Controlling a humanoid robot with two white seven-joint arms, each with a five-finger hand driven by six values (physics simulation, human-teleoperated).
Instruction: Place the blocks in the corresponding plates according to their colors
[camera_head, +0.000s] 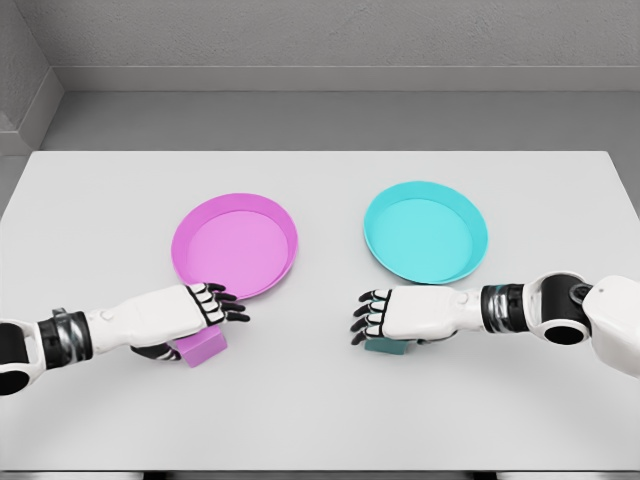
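Seemingly grasping, left robot hand (205, 305) on pink block (203, 347), right robot hand (385, 315) over teal block (385, 346)

Table (320, 400) spans the view; floor and wall lie behind its far edge. Two plates on the table, side by side, well apart: left plate (235, 245), right plate (426, 232) slightly farther back. Left block (201, 348) sits on the table just in front of the left plate's near rim, partly under the left hand (190, 312). Right block (386, 346) sits in front of the right plate, left of its centre, under the right hand (400, 313). Both hands face each other across the middle gap.
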